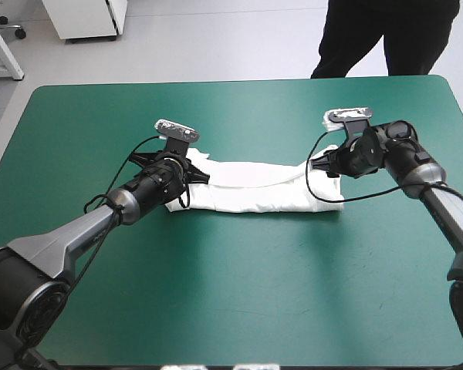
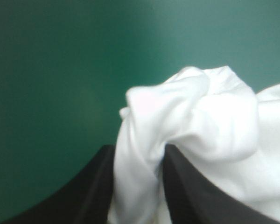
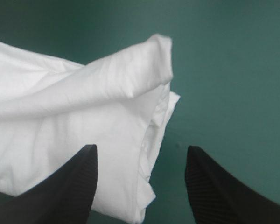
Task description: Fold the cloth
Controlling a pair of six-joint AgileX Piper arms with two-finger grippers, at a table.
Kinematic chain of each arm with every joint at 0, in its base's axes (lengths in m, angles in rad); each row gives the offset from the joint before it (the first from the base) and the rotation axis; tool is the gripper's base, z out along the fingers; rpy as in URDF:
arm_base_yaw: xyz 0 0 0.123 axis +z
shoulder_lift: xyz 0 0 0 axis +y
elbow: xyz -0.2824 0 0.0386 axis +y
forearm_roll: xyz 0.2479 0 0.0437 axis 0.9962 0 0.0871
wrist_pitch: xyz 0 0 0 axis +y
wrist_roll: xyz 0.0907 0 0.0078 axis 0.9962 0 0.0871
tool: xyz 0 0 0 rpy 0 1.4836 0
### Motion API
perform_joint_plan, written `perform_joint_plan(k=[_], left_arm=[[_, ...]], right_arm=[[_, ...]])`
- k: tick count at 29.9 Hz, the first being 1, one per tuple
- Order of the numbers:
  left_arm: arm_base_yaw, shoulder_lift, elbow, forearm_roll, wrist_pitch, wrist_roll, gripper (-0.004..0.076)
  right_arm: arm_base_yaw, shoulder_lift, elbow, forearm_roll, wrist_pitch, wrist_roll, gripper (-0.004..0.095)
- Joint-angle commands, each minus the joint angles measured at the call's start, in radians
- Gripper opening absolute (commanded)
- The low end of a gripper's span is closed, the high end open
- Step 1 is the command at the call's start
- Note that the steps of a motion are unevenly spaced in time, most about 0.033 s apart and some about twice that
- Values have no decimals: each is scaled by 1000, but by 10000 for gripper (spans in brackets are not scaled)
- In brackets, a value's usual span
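T-shirt (image 1: 255, 189) already down to a long band, roughly halfway; left gripper (image 2: 137, 151) partly open at one end, right gripper (image 3: 141, 149) open at the other. Crosswise folds left, probably.

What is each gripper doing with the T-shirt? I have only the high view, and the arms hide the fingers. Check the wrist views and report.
Observer: In the left wrist view, the left gripper is partly open over the T-shirt, with a bunched fold between its black fingers.
Operator: Now the right one.
Observer: In the right wrist view, the right gripper is open. The T-shirt's folded end lies between its fingers, nearer one of them, with bare teal-green cover beside the other. Nothing is pinched.
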Motion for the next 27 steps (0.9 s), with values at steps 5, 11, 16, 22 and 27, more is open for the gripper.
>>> perform_joint_plan(k=[5, 11, 16, 22, 27], left_arm=[[-4, -186, -34, 1, 133, 9, 424], [-5, -350, -34, -224, 165, 195, 326], [-5, -467, -36, -516, 89, 508, -1], [-5, -428, -122, -892, 91, 873, -7], [-5, -274, -238, -981, 103, 956, -7]], right_arm=[[-2, -187, -75, -181, 61, 17, 538], [-2, -292, -75, -353, 168, 102, 538], [-16, -340, -75, -435, 255, 175, 538], [-145, -332, -75, -222, 249, 144, 537], [-294, -284, -75, 123, 228, -111, 537]])
